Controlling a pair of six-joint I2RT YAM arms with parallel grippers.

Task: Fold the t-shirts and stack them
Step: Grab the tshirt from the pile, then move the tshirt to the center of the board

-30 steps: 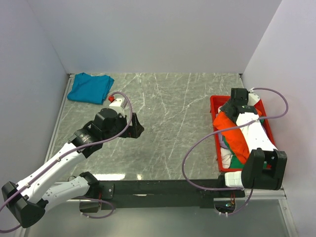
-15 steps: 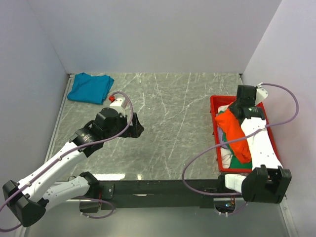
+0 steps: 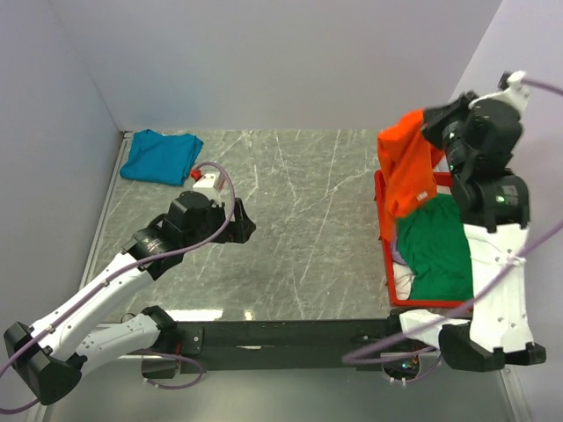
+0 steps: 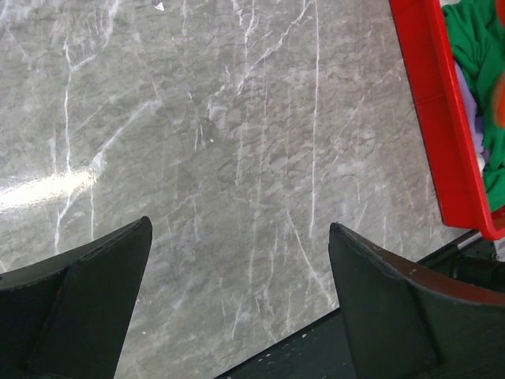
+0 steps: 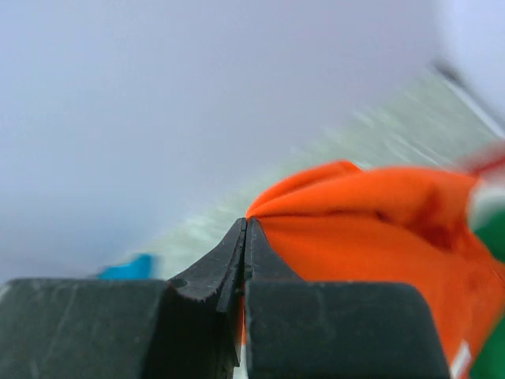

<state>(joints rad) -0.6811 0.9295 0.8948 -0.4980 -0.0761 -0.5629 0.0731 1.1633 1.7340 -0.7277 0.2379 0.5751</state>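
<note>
Right gripper [image 5: 245, 229] pinches the orange shirt [image 3: 409, 171], hanging above the red tray [image 3: 384, 242] at right. Green shirt [image 3: 435, 251] and white shirt [image 3: 404, 283] lie in the tray. Left gripper [image 4: 239, 229] spread wide over the desk [image 3: 299, 211]; teal shirt [image 3: 160, 156] far left.

Bright, even light; blurred right-wrist view

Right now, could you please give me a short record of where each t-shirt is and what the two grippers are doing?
right gripper: shut on the orange t-shirt, holding it up above the red tray
left gripper: open, empty, over the bare table
green t-shirt: loose in the tray
white t-shirt: in the tray's near end, partly under the green one
teal t-shirt: on the table, far left corner
</note>
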